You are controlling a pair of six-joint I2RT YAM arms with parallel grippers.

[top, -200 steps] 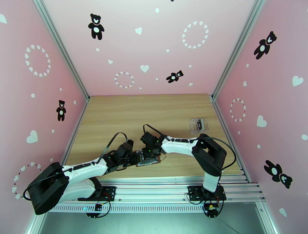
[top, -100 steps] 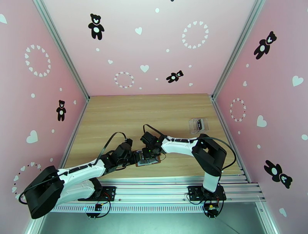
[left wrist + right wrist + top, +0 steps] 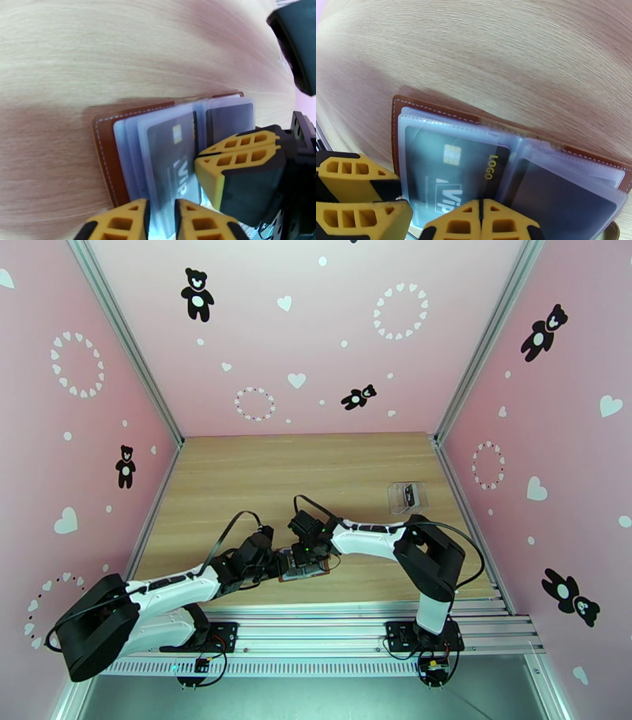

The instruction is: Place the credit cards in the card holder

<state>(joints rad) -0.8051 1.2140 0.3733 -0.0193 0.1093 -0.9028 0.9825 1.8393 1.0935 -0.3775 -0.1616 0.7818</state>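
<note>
- Furthest left, the left gripper [image 3: 275, 562] reaches in low over the table [image 3: 316, 469] to the left half of the card holder [image 3: 304, 574]. From overhead it's a black lump and you can't read the jaws.
- Its own wrist cam sorts that out. The two yellow fingers [image 3: 118, 221] sit a narrow gap apart, and the near edge of one see-through pocket [image 3: 142, 158] runs between them and fills the gap, so they're clamped on that leaf. Whether they're pinching just the plastic or the card too, I can't tell.
- That pocket has a dark credit card [image 3: 450, 173] in it, with a gold chip plus "VIP" and "LOGO". Both wrist cams show the print. Overhead, the whole thing is just a small brown-grey patch.
- The holder lies open and flat in the middle of the table, close to the near edge. Up close you get the stitched brown leather rim and several pockets fanned out.
- Across the fold, the right-hand pocket has a plain dark panel in it. It could be another card, can't tell.
- The right gripper [image 3: 480, 202] has its fingers pressed flat together with nothing between them, tips down on the pockets at the fold. The left wrist cam shows it side-on, just right of the VIP card.
- Far right, well apart, there's a small clear box [image 3: 408, 495] with something dark inside, too small to make out.
</note>
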